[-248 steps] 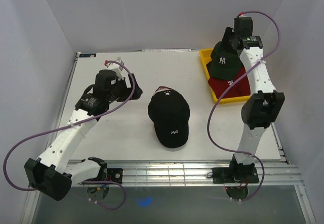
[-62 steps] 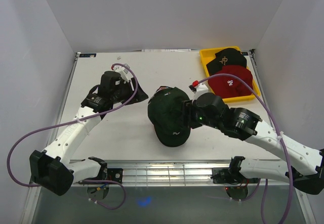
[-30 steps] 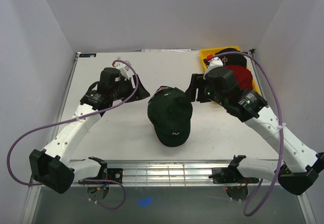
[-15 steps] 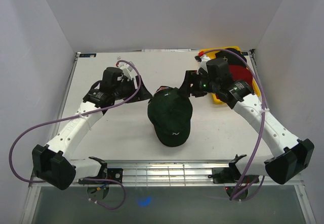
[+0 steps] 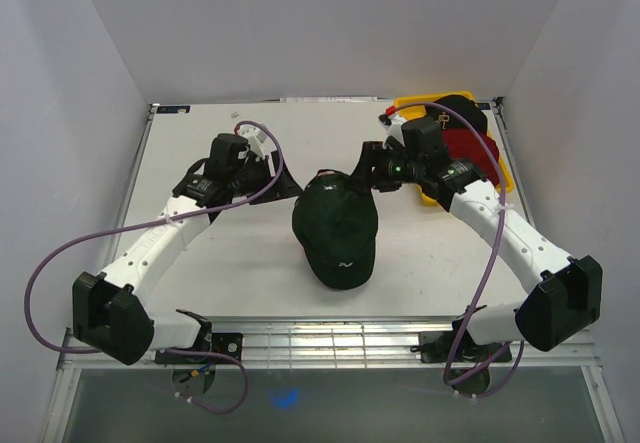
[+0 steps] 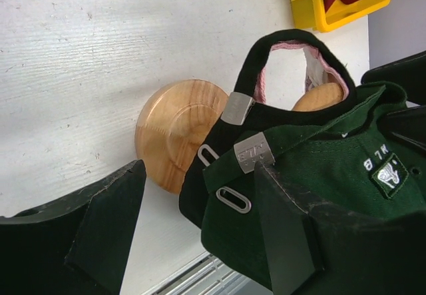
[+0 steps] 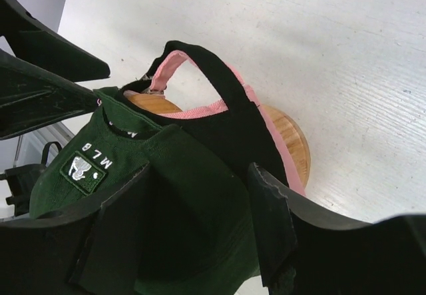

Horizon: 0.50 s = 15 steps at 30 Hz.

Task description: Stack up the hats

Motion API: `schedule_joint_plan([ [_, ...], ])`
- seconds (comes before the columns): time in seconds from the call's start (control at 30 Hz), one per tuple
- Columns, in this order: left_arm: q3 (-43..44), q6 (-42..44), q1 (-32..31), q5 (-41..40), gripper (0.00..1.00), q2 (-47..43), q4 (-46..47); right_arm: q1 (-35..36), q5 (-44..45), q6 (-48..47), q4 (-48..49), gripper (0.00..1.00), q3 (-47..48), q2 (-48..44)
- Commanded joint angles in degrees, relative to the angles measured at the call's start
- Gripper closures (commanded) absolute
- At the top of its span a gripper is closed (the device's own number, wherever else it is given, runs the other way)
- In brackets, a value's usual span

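Observation:
A dark green cap [image 5: 336, 225] lies on top of a black cap on the round wooden stand at mid-table, brim toward the near edge. In the left wrist view the green cap [image 6: 333, 175] covers the black cap [image 6: 266, 118], with the black cap's pink lining [image 6: 261, 82] beneath and the stand [image 6: 170, 132] showing. My left gripper [image 5: 286, 185] is open at the stack's back left, and its wrist view [image 6: 200, 175] shows the caps' rear straps between the fingers. My right gripper [image 5: 366, 177] is open at the back right, straddling the green cap's rear [image 7: 200, 175].
A yellow tray [image 5: 413, 105] at the back right holds a red cap [image 5: 472, 153] and another black cap [image 5: 458, 106]. White walls enclose the table on three sides. Both arms reach in over the table from either side of the stack.
The right arm carried the green cap from the tray onto the black cap and let go. In the last second both grippers closed in on the stack's back edge.

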Motion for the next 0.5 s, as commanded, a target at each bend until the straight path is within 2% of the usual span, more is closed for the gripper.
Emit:
schedule_joint_plan([
  [0.0, -1.0, -0.1, -0.2, -1.7, 0.23, 0.4, 0.8, -0.1, -0.1, -0.5, 2.4, 0.38, -1.8, 1.4],
  [0.47, 0.1, -0.5, -0.2, -4.0, 0.20, 0.0, -0.4, -0.2, 2.4, -0.3, 2.6, 0.38, -5.0, 1.6],
])
